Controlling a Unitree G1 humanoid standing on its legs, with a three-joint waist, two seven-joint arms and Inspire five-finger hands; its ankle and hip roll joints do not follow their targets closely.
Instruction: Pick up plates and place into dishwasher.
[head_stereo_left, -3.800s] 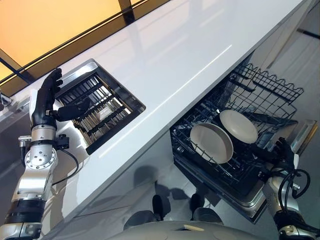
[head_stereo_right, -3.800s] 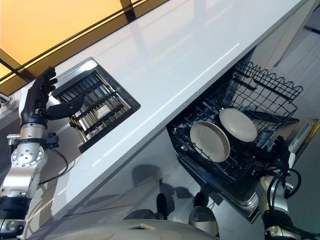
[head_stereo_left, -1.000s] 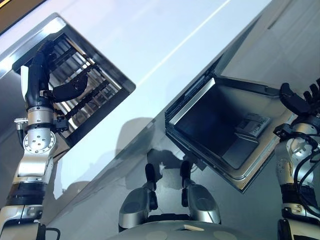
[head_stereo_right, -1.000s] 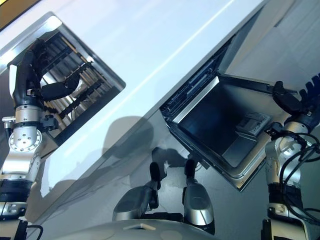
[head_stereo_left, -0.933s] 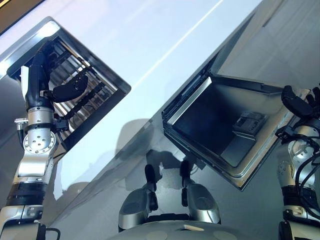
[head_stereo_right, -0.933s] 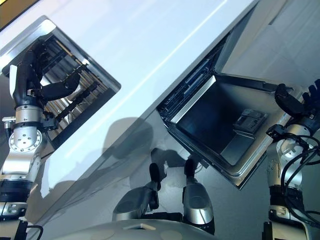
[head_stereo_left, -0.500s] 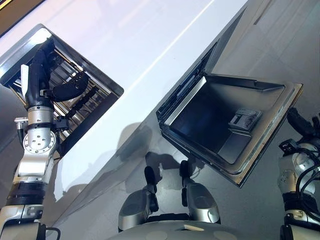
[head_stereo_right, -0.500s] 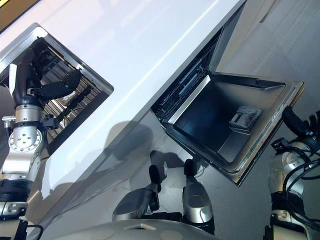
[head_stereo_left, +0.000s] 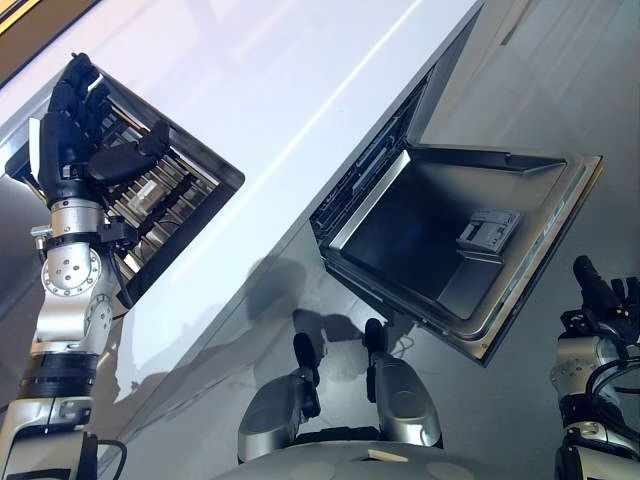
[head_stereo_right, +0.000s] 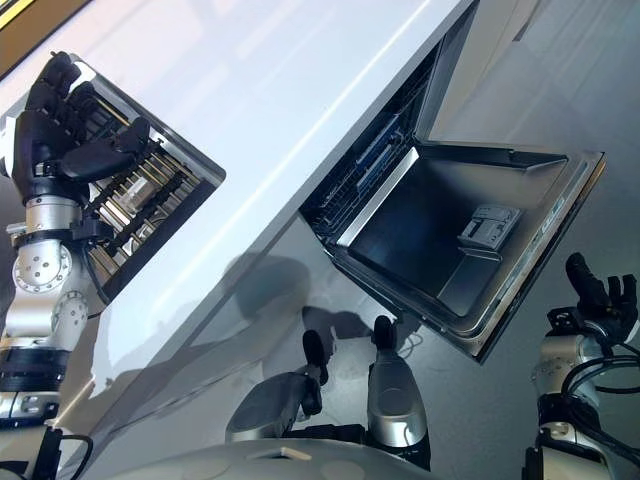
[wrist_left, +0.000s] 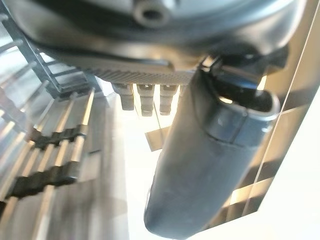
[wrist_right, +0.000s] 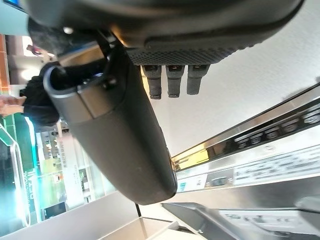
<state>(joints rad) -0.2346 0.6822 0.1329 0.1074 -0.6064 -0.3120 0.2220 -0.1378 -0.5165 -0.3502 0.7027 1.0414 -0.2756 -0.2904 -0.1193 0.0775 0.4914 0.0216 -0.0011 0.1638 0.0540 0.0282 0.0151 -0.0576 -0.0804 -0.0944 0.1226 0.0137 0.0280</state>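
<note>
No plate is in sight. The dishwasher (head_stereo_left: 372, 165) sits under the counter with its steel door (head_stereo_left: 430, 235) folded down open and a dark rack edge just inside the opening. My right hand (head_stereo_left: 598, 300) is open, low beside the door's outer edge and apart from it. Its wrist view has the thumb (wrist_right: 120, 130) before the door's control strip (wrist_right: 270, 135). My left hand (head_stereo_left: 70, 125) is open and empty, raised over the sink (head_stereo_left: 190, 195). The left thumb (wrist_left: 210, 165) hangs above the sink's metal rack (wrist_left: 55, 150).
A long white countertop (head_stereo_left: 300, 80) runs diagonally from the sink to the dishwasher. A detergent compartment (head_stereo_left: 487, 228) sits on the door's inner face. Grey floor (head_stereo_left: 560, 100) spreads beyond the door.
The rack with two plates has gone inside the dishwasher. My right hand has moved away from the door's edge. My left hand has moved over the sink. The camera has shifted.
</note>
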